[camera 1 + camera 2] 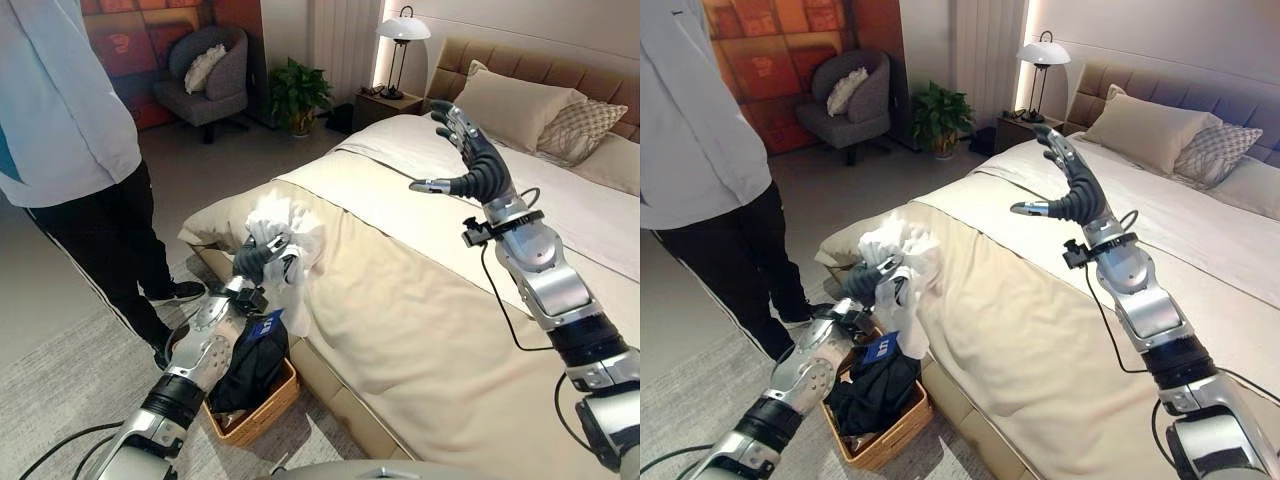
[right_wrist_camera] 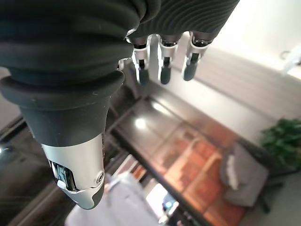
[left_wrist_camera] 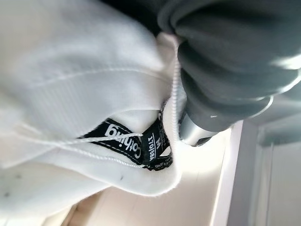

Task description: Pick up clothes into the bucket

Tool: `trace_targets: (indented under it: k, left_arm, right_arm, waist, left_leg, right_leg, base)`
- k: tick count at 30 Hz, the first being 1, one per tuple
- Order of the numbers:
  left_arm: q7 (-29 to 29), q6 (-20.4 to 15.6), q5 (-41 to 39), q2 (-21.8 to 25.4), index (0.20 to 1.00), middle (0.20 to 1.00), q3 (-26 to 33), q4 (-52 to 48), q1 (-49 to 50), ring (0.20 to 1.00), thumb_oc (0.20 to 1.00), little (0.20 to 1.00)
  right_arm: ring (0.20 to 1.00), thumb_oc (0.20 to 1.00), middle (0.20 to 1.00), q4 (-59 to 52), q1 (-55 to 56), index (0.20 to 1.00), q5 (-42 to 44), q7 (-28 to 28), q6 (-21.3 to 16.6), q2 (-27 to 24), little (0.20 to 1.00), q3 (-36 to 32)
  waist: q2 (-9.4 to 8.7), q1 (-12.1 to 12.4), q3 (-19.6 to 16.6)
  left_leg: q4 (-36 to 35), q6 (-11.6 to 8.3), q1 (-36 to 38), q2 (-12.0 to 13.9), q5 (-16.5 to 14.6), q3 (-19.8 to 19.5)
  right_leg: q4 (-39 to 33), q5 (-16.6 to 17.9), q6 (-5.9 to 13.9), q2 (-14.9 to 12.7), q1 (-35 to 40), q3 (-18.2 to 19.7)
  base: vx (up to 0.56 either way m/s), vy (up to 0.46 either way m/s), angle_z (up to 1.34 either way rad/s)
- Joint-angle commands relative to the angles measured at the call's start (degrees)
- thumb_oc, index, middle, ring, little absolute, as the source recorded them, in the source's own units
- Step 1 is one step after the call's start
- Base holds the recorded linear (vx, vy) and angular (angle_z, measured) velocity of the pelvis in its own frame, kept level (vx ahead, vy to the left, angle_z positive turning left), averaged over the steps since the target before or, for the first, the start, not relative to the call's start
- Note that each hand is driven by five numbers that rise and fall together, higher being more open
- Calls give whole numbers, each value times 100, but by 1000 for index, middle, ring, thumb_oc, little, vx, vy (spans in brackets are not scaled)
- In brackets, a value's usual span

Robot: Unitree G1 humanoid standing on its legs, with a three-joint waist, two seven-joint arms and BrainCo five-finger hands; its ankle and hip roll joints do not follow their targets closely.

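The left hand (image 1: 258,258) grips a soft, light white sweatshirt (image 1: 290,232), bunched above its fingers over the wicker basket (image 1: 262,412); the right hand (image 1: 470,160), fingers spread, holds nothing.

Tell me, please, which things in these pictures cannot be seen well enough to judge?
- Basket contents: dark clothes on top, the left arm covers part.
- Left hand: fingers buried in the white garment; its grip is unclear.
- White garment's full shape, left wrist view: too close.
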Motion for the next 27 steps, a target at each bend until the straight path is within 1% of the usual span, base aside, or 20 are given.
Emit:
trace_targets:
  k: [1, 2, 3, 4, 8, 9, 10, 12, 14, 16, 17, 18, 20, 21, 22, 23, 27]
  left_arm:
    - [163, -633, 323, 199, 200, 200, 576, -88, -205, 200, 200, 200]
    - [251, -666, 539, 246, 200, 200, 744, -66, -126, 200, 200, 200]
    - [486, -753, 1055, 328, 200, 200, 1109, 55, 8, 200, 200, 200]
    - [493, -752, 1064, 330, 200, 200, 1103, 48, 17, 200, 200, 200]
    - [895, -940, 1958, 592, 200, 200, 1805, 324, 249, 200, 200, 200]
    - [1045, -981, 2337, 783, 200, 200, 2060, 413, 333, 200, 200, 200]
    - [1049, -982, 2342, 787, 200, 200, 2061, 413, 336, 200, 200, 200]
    - [1184, -1046, 2651, 943, 200, 200, 2245, 535, 343, 200, 200, 200]
    - [1379, -1133, 2962, 1162, 200, 200, 2295, 712, 293, 200, 200, 200]
    - [1569, -1189, 3112, 1336, 200, 200, 2276, 839, 193, 200, 200, 200]
    - [1698, -1227, 3153, 1453, 200, 200, 2216, 1059, 56, 200, 200, 200]
    - [1698, -1230, 3153, 1458, 200, 200, 2214, 1064, 46, 200, 200, 200]
    - [1796, -1247, 3138, 1585, 200, 200, 2155, 1143, -105, 200, 200, 200]
    - [1886, -1246, 3154, 1642, 200, 200, 2147, 1280, -165, 200, 200, 200]
    - [2004, -1242, 3173, 1809, 200, 200, 2060, 1381, -361, 200, 200, 200]
    - [2004, -1244, 3172, 1812, 200, 200, 2057, 1385, -367, 200, 200, 200]
    - [2270, -1290, 3020, 2096, 200, 200, 1818, 1774, -941, 200, 200, 200]
  right_arm:
    - [1000, 1000, 1000, 88, 280, 1000, -175, -143, -68, 150, 1000, -546]
    - [1000, 1000, 1000, 98, 525, 1000, -228, -144, -60, 237, 1000, -674]
    - [1000, 1000, 1000, 199, 1070, 1000, -285, -116, -67, 490, 1000, -906]
    - [1000, 1000, 1000, 186, 1090, 1000, -289, -114, -64, 498, 1000, -913]
    - [1000, 1000, 1000, 797, 2040, 1000, -438, -40, -62, 940, 1000, -1089]
    - [1000, 1000, 1000, 1124, 2514, 1000, -604, 58, -24, 1133, 1000, -1071]
    - [1000, 1000, 1000, 1127, 2514, 1000, -607, 57, -28, 1140, 1000, -1066]
    - [1000, 1000, 1000, 1458, 2826, 1000, -899, 8, -37, 1231, 1000, -1066]
    - [1000, 1000, 1000, 2105, 2920, 1000, -1084, -106, -85, 1238, 1000, -944]
    - [1000, 1000, 1000, 2681, 2858, 1000, -1095, -194, -112, 1260, 1000, -819]
    - [1000, 1000, 1000, 3147, 2822, 1000, -1171, -209, -96, 1261, 1000, -646]
    - [1000, 1000, 1000, 3155, 2811, 1000, -1171, -211, -101, 1265, 1000, -646]
    - [1000, 1000, 1000, 3329, 2818, 1000, -1176, -233, -110, 1241, 1000, -557]
    - [1000, 1000, 1000, 3499, 2838, 1000, -1261, -235, -89, 1236, 1000, -464]
    - [1000, 1000, 1000, 3639, 2854, 1000, -1333, -262, -86, 1209, 1000, -358]
    - [1000, 1000, 1000, 3640, 2852, 1000, -1333, -262, -87, 1211, 1000, -360]
    - [1000, 1000, 1000, 3767, 2847, 1000, -1299, -320, -119, 1247, 1000, -164]
  waist:
    - [-219, 171, -48]
    - [-212, 173, -20]
    - [-192, 159, 64]
    - [-198, 161, 53]
    - [-167, 110, 282]
    - [-164, 77, 416]
    - [-170, 73, 404]
    - [-162, 23, 557]
    - [-178, -31, 790]
    - [-221, -72, 1003]
    - [-278, -89, 1258]
    - [-285, -94, 1242]
    - [-345, -107, 1405]
    - [-371, -108, 1526]
    - [-455, -145, 1736]
    - [-455, -141, 1731]
    - [-608, -233, 2068]
  left_leg:
    - [502, 54, -23, -62, -658, -18]
    - [510, 57, -55, -72, -656, -32]
    - [535, 65, -118, -94, -650, -46]
    - [540, 65, -125, -95, -654, -47]
    - [651, 92, -357, -135, -639, -44]
    - [695, 96, -503, -147, -621, -46]
    - [704, 96, -518, -148, -625, -47]
    - [746, 95, -696, -163, -596, -53]
    - [867, 87, -928, -171, -607, -38]
    - [1064, 83, -1258, -190, -591, -22]
    - [1384, 75, -1568, -194, -669, -8]
    - [1386, 79, -1604, -203, -648, -9]
    - [1672, 74, -1916, -190, -707, 2]
    - [1844, 74, -2045, -168, -791, 10]
    - [2184, 104, -2394, -133, -879, 18]
    - [2199, 104, -2408, -131, -886, 19]
    - [2649, 157, -3094, -112, -967, -13]
  right_leg:
    - [543, -199, 396, -486, -222, -125]
    - [551, -202, 396, -489, -248, -130]
    - [582, -204, 387, -493, -310, -123]
    - [588, -208, 387, -495, -316, -124]
    - [676, -188, 387, -515, -546, -87]
    - [711, -175, 388, -522, -668, -78]
    - [718, -179, 388, -524, -681, -79]
    - [751, -150, 396, -533, -850, -86]
    - [820, -113, 406, -539, -1073, -31]
    - [885, -32, 418, -569, -1375, 34]
    - [983, 19, 416, -595, -1631, 125]
    - [980, 36, 418, -604, -1662, 124]
    - [1084, 62, 401, -634, -1908, 203]
    - [1163, 48, 398, -622, -2008, 255]
    - [1401, 35, 390, -640, -2339, 344]
    - [1409, 32, 390, -638, -2351, 346]
    - [1810, -36, 362, -649, -3013, 402]
  base:
    - [-24, 14, 6]
    - [-20, 27, 12]
    - [-20, 27, 12]
    - [-34, 35, 12]
    - [-45, 42, 7]
    - [-53, 40, 0]
    - [-88, 37, 1]
    - [-82, 34, 2]
    - [-125, 43, -1]
    - [-172, 54, -7]
    - [-129, 53, -6]
    - [-129, 40, -6]
    - [-61, 26, -9]
    - [-80, 50, -17]
    - [-79, 40, -19]
    - [-89, 35, -20]
    - [-95, 3, -11]
